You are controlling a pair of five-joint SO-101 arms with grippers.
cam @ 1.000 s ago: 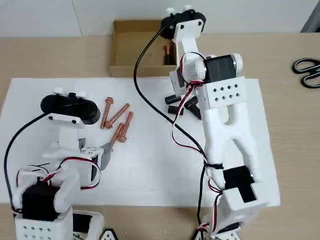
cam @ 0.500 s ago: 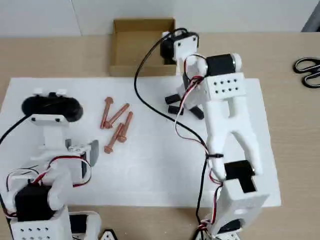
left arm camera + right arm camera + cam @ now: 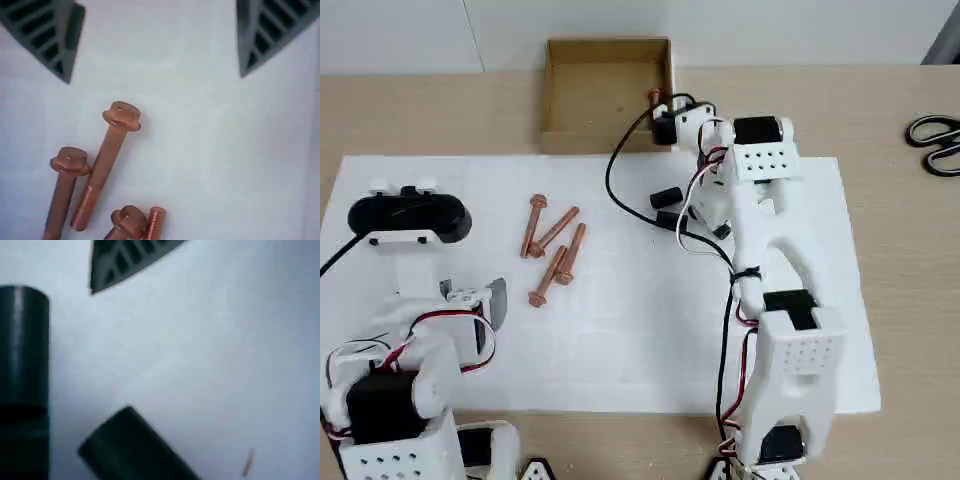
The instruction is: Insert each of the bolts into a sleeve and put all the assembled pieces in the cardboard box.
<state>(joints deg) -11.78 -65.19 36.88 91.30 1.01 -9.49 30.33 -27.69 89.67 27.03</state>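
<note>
Ahead of the left gripper (image 3: 153, 75)'s parted jaws, three bolts (image 3: 62, 200) run off the picture's edge; two sleeves (image 3: 22, 355) in the right wrist view are blurred and cut off; from above, the right arm (image 3: 770, 230) half covers another sleeve (image 3: 668, 219).

We take this for a robotics lab or a maker's workbench: two white arms (image 3: 420, 375) (image 3: 775, 250) with bare motors and loose black and red wires (image 3: 610, 178) stand on a pale wooden table (image 3: 440, 110) before a plain white wall (image 3: 720, 30). A white sheet (image 3: 640, 330) covers the middle of the table, strewn with copper-coloured bolts (image 3: 552, 248) and black sleeves (image 3: 667, 197). On the bare wood beyond it we see a small cardboard box (image 3: 600, 95) and a pair of scissors (image 3: 935, 143).
</note>
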